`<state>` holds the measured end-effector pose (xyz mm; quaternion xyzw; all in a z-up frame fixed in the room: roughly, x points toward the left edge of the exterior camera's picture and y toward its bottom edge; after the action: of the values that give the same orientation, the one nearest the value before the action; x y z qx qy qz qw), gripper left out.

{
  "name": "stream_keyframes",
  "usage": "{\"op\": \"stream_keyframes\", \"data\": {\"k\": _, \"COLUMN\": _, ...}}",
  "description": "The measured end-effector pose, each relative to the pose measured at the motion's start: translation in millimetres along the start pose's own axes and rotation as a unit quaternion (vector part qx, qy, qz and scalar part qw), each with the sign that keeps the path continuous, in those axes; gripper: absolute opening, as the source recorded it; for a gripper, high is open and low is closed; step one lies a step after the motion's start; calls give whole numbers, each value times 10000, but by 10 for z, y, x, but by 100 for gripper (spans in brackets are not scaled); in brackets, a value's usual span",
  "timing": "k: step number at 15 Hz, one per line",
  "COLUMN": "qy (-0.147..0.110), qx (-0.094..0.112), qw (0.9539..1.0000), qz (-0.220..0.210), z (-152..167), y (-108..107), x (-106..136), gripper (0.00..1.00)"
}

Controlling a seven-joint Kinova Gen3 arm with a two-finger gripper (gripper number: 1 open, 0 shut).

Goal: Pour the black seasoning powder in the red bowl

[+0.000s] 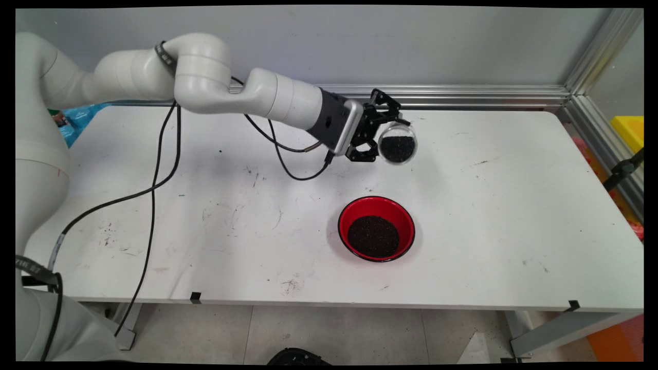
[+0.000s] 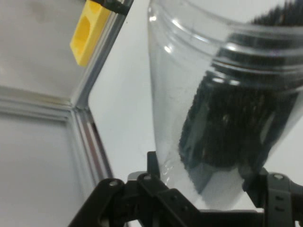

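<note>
My gripper [image 1: 381, 131] is shut on a clear plastic jar [image 1: 397, 144] that holds dark granules. The jar hangs above the table, tipped on its side, with its round end facing the camera. In the hand view the jar [image 2: 222, 109] fills the right half, dark grains lying along its wall, and the black fingers [image 2: 154, 175] clamp it from both sides. Below and in front of the jar stands a red bowl [image 1: 377, 204] with a heap of the same dark granules inside. The jar is behind the bowl, not over it.
The white table [image 1: 514, 231] has an aluminium rail [image 1: 462, 92] along its back and right edge. A yellow block [image 2: 88, 35] sits beyond the right corner. A blue packet [image 1: 77, 121] lies at the back left. Black cables [image 1: 154, 190] hang from the arm.
</note>
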<state>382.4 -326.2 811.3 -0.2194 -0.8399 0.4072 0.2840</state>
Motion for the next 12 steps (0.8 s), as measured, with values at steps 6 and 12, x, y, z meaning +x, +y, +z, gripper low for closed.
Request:
{"op": "stream_keyframes", "data": {"k": 6, "qy": 139, "qx": -392, "qw": 9866, "qz": -1578, "z": -21, "y": -225, "x": -4, "gripper": 0}}
{"op": "stream_keyframes", "data": {"k": 12, "qy": -12, "qx": -597, "qw": 9557, "qz": -2881, "z": -36, "y": -323, "x": -113, "gripper": 0}}
